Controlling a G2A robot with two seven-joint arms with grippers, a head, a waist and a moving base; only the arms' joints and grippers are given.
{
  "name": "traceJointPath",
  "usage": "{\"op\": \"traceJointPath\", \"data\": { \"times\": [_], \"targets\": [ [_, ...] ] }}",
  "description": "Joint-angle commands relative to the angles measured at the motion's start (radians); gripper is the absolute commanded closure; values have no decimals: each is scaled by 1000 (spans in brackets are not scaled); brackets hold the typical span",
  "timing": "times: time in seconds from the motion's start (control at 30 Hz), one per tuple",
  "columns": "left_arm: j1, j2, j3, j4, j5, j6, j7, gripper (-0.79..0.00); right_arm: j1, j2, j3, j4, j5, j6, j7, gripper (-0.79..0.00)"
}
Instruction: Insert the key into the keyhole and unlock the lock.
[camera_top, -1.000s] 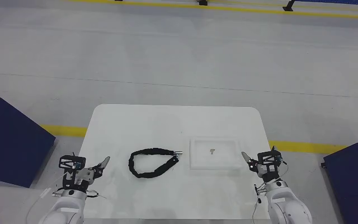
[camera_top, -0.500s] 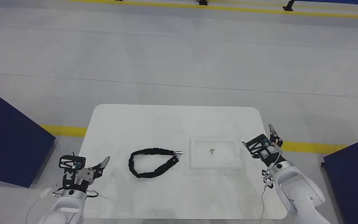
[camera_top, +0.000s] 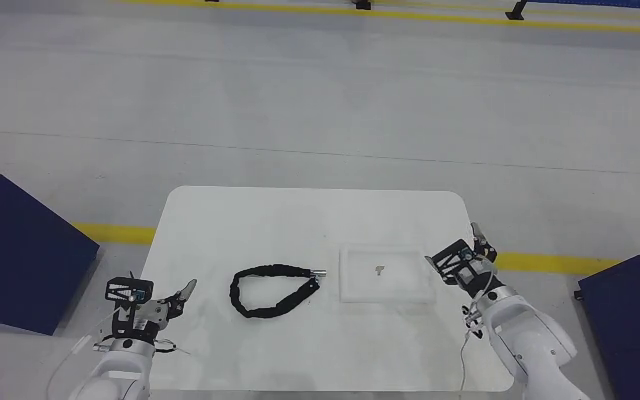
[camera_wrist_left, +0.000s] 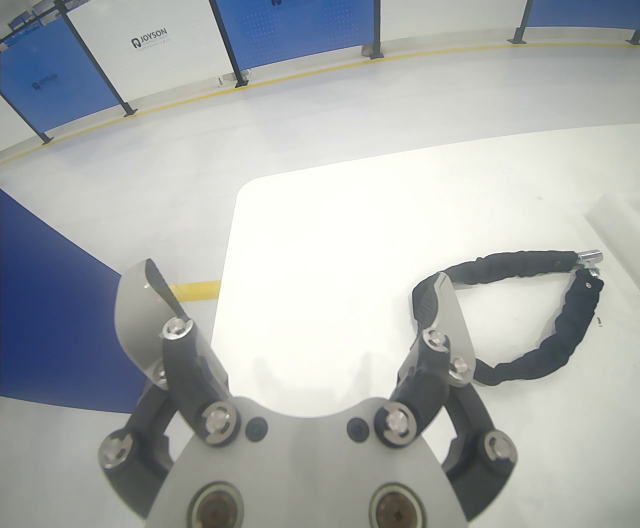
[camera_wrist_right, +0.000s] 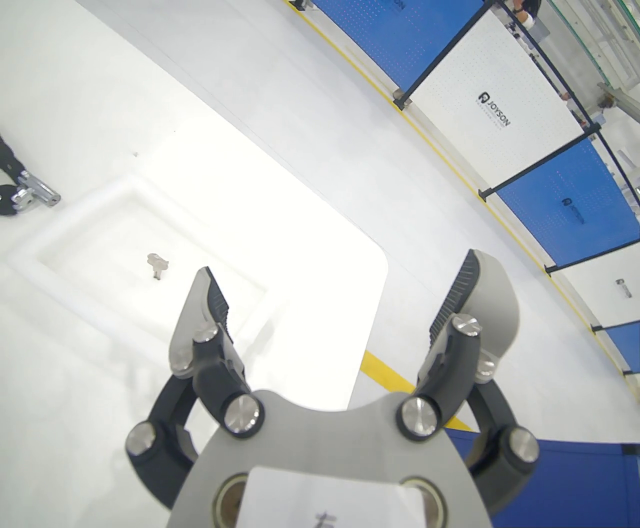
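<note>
**Q:** What are the two claws doing?

**A:** Both are standing wide open and holding nothing. The left gripper (camera_top: 160, 290) (camera_wrist_left: 292, 280) is hovering at the 9 o'clock edge of the white table (camera_top: 300, 220) (camera_wrist_left: 325, 225) (camera_wrist_right: 310, 235). Its two fingers are spread far apart and touching nothing. The right gripper (camera_top: 455, 248) (camera_wrist_right: 340, 267) is hanging over the table's 3 o'clock edge with its fingers spread just as wide. In the right wrist view, one finger is sitting over the table near the tray and the other is reaching out past the table's edge.

**Q:** How are the arms posed?

**A:** In the top view, the left arm is coming up from 7 o'clock and pointing toward 1 o'clock. The right arm is coming up from 5 o'clock and angling toward 11 o'clock.

**Q:** Where are the key and the lock?

**A:** The key (camera_top: 378, 269) (camera_wrist_right: 156, 264) is lying flat inside a shallow white tray (camera_top: 342, 275) (camera_wrist_right: 70, 220), at 3 o'clock of the table's middle. The right gripper is sitting at 3 o'clock of that tray, near the key but apart from it. The lock (camera_top: 270, 270) (camera_wrist_left: 515, 262) (camera_wrist_right: 30, 192), a black sleeved loop with a metal end, is lying at 9 o'clock of the tray, just beside it.

**Q:** Is anything hard to make out?

**A:** In the left wrist view, a finger is covering part of the loop. In the right wrist view, the frame edge is cutting off most of the lock. The keyhole is too small to tell.
</note>
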Motion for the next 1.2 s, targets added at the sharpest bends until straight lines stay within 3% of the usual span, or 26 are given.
{"op": "traceJointPath", "data": {
  "times": [0.0, 0.27, 0.53, 0.73, 1.17],
  "targets": [
    [0, 0, 0, 0, 0, 0, 0, -785, 21, 4, -5, -3, -34, -50, 11, -785],
    [0, 0, 0, 0, 0, 0, 0, -785, 204, 17, -76, 30, -131, -300, 85, -785],
    [0, 0, 0, 0, 0, 0, 0, -785, 474, 20, -223, 173, -132, -671, 193, -785],
    [0, 0, 0, 0, 0, 0, 0, -785, 670, 35, -465, 374, -82, -684, 258, -785],
    [0, 0, 0, 0, 0, 0, 0, -785, 1019, 71, -969, 695, 233, -684, 317, -785]
  ]
}}
